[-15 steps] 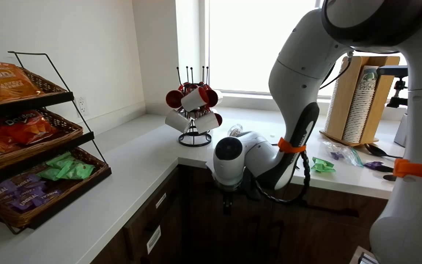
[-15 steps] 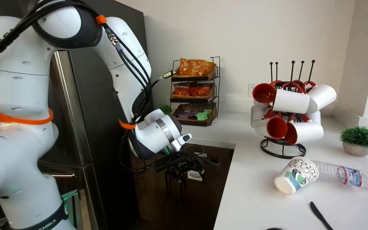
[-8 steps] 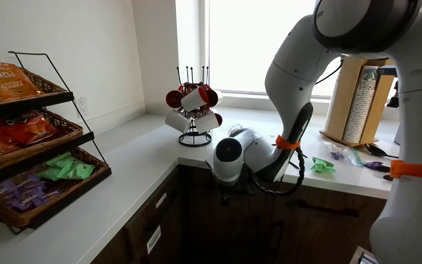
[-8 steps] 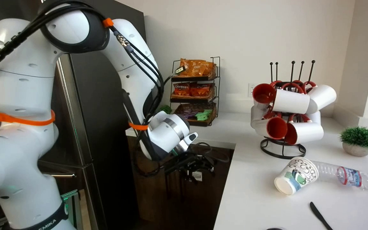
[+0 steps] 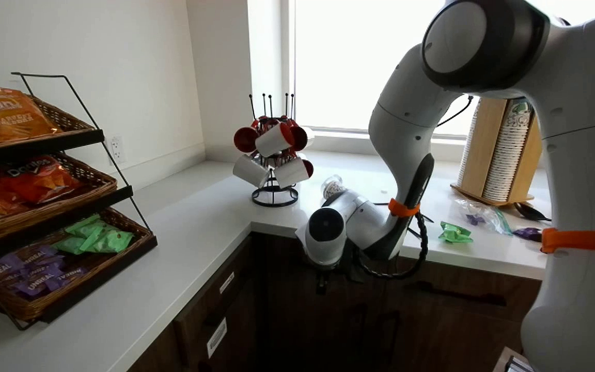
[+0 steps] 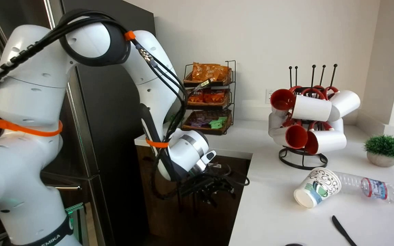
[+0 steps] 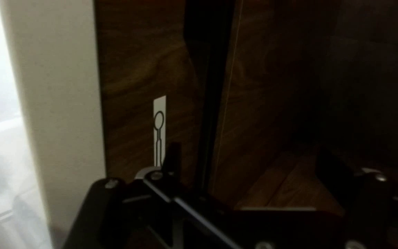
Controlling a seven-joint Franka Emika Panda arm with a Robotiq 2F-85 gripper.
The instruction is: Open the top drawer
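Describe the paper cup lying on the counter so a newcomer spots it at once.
In an exterior view, find the white counter, then the mug rack on it. Nearer the camera lies the paper cup on its side; dark swirls set it apart from the clear bottle.

In an exterior view, the jointed black pincer (image 6: pixel 222 199) is hanging left of a tapered white paper cup (image 6: pixel 318 188) lying on the flat white worktop (image 6: pixel 279 222) before a black metal mug rack (image 6: pixel 303 167).
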